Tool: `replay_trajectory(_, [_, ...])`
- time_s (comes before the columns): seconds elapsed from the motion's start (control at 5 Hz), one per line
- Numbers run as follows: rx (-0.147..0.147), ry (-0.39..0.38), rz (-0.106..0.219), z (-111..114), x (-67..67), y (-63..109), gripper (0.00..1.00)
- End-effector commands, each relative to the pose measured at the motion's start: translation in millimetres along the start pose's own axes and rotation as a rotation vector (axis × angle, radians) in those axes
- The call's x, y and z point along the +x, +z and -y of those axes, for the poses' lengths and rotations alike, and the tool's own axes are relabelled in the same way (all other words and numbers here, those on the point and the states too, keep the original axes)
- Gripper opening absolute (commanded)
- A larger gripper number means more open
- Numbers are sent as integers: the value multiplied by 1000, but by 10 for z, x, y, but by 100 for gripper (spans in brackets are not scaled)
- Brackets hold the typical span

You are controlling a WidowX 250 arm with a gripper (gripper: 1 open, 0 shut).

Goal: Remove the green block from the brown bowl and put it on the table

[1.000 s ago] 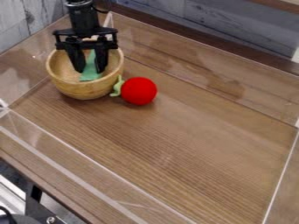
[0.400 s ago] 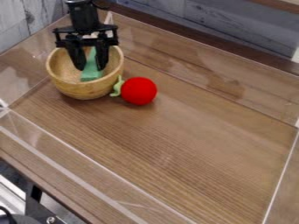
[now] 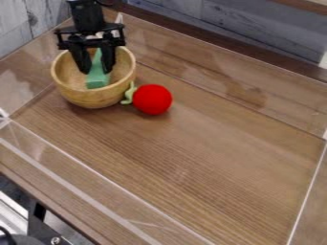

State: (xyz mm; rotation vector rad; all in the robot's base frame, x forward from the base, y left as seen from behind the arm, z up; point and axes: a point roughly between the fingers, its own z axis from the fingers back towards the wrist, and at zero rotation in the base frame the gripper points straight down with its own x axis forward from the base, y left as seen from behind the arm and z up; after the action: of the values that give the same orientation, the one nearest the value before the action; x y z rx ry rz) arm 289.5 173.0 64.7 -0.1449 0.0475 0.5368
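One gripper: pointing down into the brown bowl, fingers clamped on the green block
Block: upright, inside bowl
Red ball: on the table, just beside bowl

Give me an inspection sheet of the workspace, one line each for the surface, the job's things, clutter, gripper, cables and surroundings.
Surface: brown wood-grain table, clear plastic walls along its edges.
Job's things: green block stands tilted inside the brown bowl, not yet on the table.
Clutter: red ball with a green bit, on the table beside the bowl.
Gripper: black gripper points down into the bowl, fingers either side of the green block; whether it grips the block cannot be told.
Cables: a black one beside the top of the gripper, another at the bottom left corner.
Surroundings: grey plank wall behind the table.
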Motion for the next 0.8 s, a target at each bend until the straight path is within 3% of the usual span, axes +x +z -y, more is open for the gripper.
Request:
replay_trajectory(0.0, [-18,14,90,60,-54,375,0])
replay_trajectory(0.2, [-45,44,98,118,-128,514,0])
replay_trajectory(0.6, [-79,27,93,463,-163,568,0])
